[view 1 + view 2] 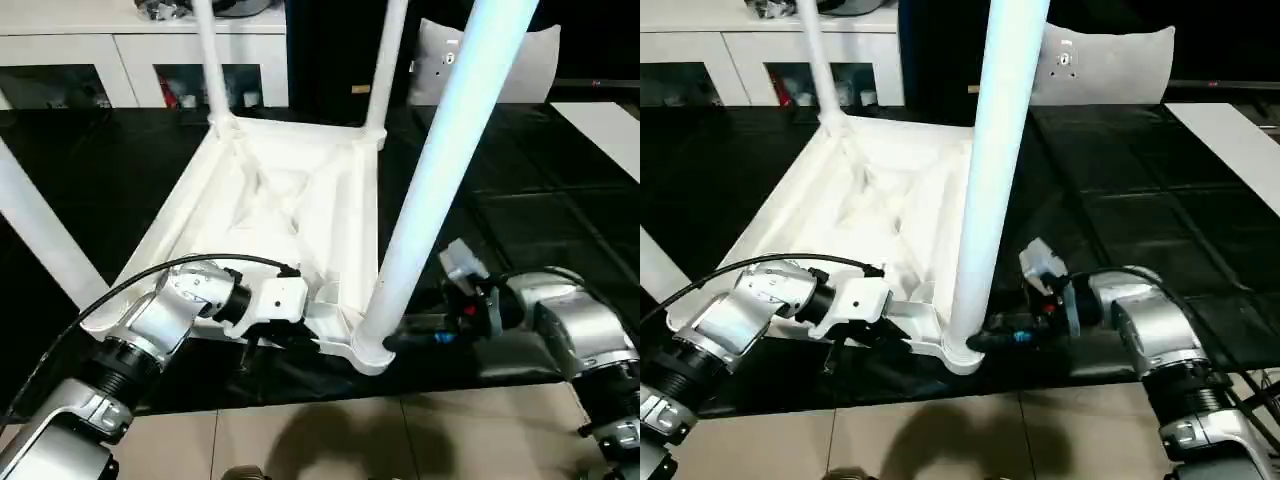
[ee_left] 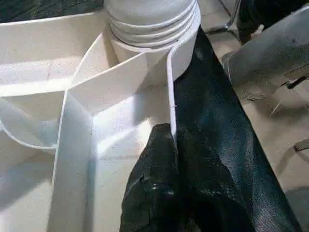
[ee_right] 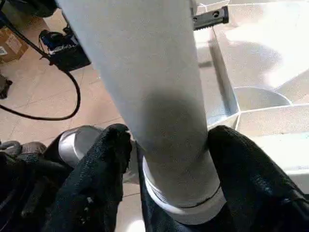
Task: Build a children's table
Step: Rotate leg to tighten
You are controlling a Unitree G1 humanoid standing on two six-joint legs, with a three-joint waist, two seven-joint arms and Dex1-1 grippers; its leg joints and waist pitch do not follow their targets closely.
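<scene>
Head views: the table top point(image 1: 290, 200) lies upside down on a black mat point(image 1: 560, 200), ribbed underside up, near edge close to the tan floor point(image 1: 330, 440). Legs stand up from its corners: two at the far corners point(image 1: 208, 60), one at the near left point(image 1: 40, 235), and one tall leg point(image 1: 440, 170) rising from the near right corner socket point(image 1: 365, 350). The left gripper point(image 1: 290, 335) sits at the near rim of the top, just beside that socket. The right gripper point(image 1: 405, 340) reaches in from the right to the base of the near right leg. A white cabinet point(image 1: 130, 60) stands behind.

Left wrist view: both black fingers point(image 2: 154, 193) are pressed together, pinching the thin rim wall point(image 2: 170, 96) of the top. The threaded foot of the leg point(image 2: 152, 19) sits in the socket just beyond.

Right wrist view: the two fingers point(image 3: 96, 179) stand apart on either side of the leg point(image 3: 154, 96), touching it near its base collar. A black cable point(image 3: 48, 106) lies on the floor.
</scene>
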